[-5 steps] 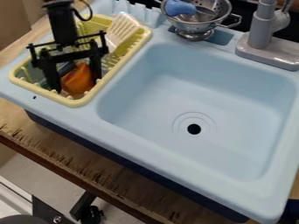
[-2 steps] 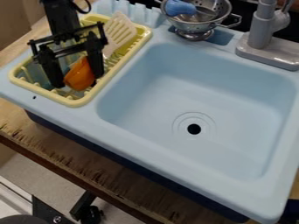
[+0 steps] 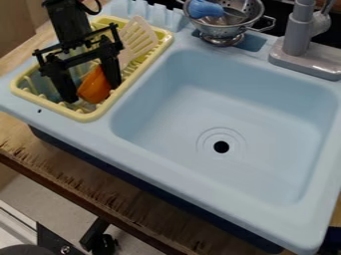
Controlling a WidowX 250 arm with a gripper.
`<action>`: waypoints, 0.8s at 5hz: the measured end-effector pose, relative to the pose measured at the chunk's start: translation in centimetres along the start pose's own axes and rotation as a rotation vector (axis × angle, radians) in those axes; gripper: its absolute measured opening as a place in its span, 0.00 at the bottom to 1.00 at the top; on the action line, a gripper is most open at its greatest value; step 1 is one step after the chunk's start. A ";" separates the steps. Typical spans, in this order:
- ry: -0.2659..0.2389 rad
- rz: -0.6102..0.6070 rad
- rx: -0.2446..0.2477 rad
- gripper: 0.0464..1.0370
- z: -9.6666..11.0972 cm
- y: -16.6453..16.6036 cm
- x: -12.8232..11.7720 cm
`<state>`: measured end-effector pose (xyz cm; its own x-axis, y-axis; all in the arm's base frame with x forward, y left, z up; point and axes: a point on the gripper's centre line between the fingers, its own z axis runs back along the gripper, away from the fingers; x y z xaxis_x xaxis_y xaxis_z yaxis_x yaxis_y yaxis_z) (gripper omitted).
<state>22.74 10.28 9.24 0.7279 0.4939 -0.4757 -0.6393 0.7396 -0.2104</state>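
The black gripper [image 3: 92, 93] hangs down into the yellow dish rack [image 3: 85, 117] at the upper left, its fingers spread apart. Between the fingers stands an orange cup-like object [image 3: 94, 87], tilted, close to the right finger; whether either finger touches it I cannot tell. A cream slotted spatula [image 3: 138, 40] leans in the rack just behind and to the right of the gripper. The arm partly hides the rack's left and back parts.
The light blue sink basin [image 3: 266, 124] takes up the middle and right, with a dark drain hole [image 3: 221, 147]. Behind it stand a metal colander [image 3: 225, 31] holding a blue item [image 3: 205, 9], and a grey faucet [image 3: 299, 37]. Wooden counter [image 3: 126, 204] runs along the front.
The gripper has shifted slightly right, its fingers still apart. The orange object has moved a little right and up and changed its tilt. The spatula has also shifted slightly.
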 end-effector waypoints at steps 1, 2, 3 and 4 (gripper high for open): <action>0.029 -0.023 -0.003 0.83 0.2 -0.1 -0.5; 0.035 -0.063 -0.022 0.83 0.4 -0.3 -0.6; 0.004 -0.085 -0.044 0.83 0.4 -0.4 -0.1; -0.167 -0.097 -0.015 0.83 0.3 0.0 0.8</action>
<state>23.41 10.79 9.11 0.8166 0.4905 -0.3044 -0.5667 0.7813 -0.2615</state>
